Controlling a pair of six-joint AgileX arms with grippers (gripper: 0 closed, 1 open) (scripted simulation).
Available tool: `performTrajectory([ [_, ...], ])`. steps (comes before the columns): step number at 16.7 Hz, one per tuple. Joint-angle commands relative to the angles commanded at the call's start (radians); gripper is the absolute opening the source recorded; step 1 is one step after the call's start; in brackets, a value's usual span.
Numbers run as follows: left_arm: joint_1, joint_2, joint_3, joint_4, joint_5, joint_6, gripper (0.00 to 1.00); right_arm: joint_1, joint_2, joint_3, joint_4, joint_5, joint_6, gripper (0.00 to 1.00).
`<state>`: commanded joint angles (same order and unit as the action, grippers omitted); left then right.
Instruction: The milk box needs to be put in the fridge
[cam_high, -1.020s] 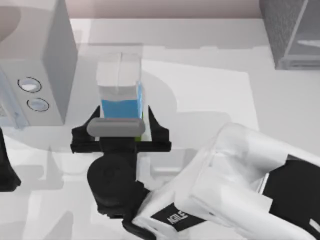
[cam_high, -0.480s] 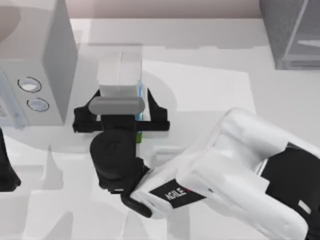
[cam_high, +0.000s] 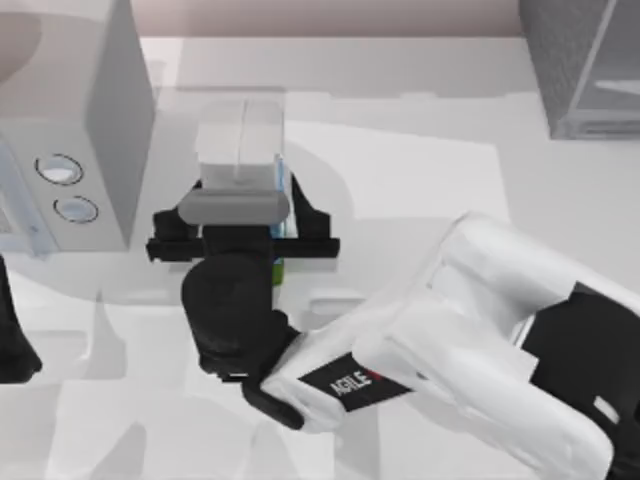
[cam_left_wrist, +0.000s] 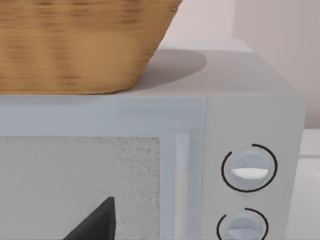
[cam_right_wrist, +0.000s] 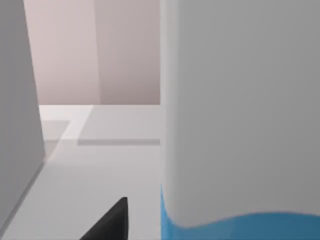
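Step in hand: grasping the milk box, not yet lifting it; nothing has reached the fridge.

The fridge (cam_high: 585, 65) sits at the far right corner of the table, dark speckled, well apart from everything I'm working on. At the far left stands the pale grey box with two dials (cam_high: 70, 130), with a wicker basket (cam_left_wrist: 75, 45) on its top in the left wrist view.

My right arm reaches across from the near right, and my right gripper (cam_high: 243, 228) is at the milk box (cam_high: 240, 150), which stands upright on the table just right of the dial box, left of centre. My fingers straddle the carton, one on each side, spread about as wide as the carton itself. I can't tell whether the pads are pressing its sides or just beside them, so I can't say the grip is clenched. In the right wrist view the carton is right up against the camera, white upper part over the blue side.

My left gripper is parked at the left edge, facing the dial box front.

Next move, as I judge it: confirm a firm squeeze, lift straight up clear of the dial box, then carry right toward the fridge.
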<state>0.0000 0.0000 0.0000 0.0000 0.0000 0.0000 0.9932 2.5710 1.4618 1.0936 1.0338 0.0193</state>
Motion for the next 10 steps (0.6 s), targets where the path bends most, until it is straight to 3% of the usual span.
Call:
performTrajectory([
  [10, 0.0, 0.0, 0.0, 0.0, 0.0, 0.0, 1.0, 0.0, 0.0, 0.0, 0.0, 0.0, 0.0, 0.02],
])
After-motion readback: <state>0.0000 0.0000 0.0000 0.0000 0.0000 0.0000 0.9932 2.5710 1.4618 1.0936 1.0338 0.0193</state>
